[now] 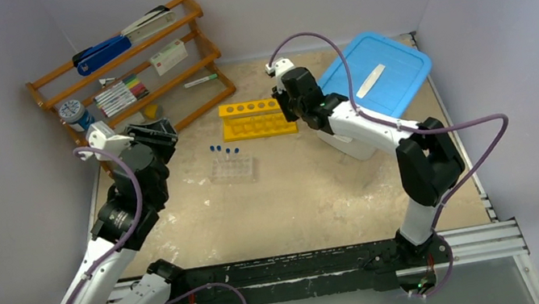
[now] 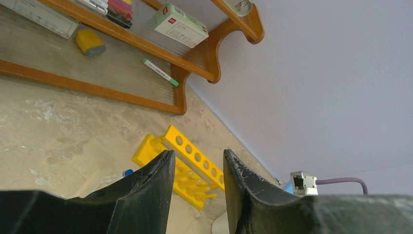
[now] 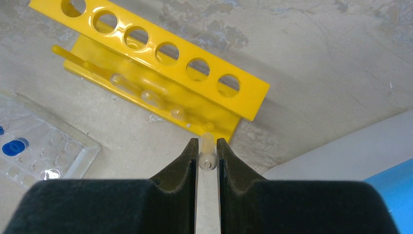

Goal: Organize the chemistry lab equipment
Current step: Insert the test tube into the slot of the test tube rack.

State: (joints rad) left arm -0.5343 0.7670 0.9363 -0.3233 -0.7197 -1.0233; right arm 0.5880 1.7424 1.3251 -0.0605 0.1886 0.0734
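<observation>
My right gripper hangs at the right end of the yellow rack — I see the clear tube tray nearby, blue-capped tubes upright in it.

Your left arm rises from its base at the near left, elbow bent, with the forearm reaching toward the far left and the wrist turned to face the far right. Your left gripper stands with its jaws parted. Your right arm folds sharply at the elbow on the right, then extends leftward with the wrist pitched down. Your right gripper is clamped on a small clear tube, pinched at the fingertips. The tube appears to run lengthwise between them, but its rear end is hidden.
</observation>
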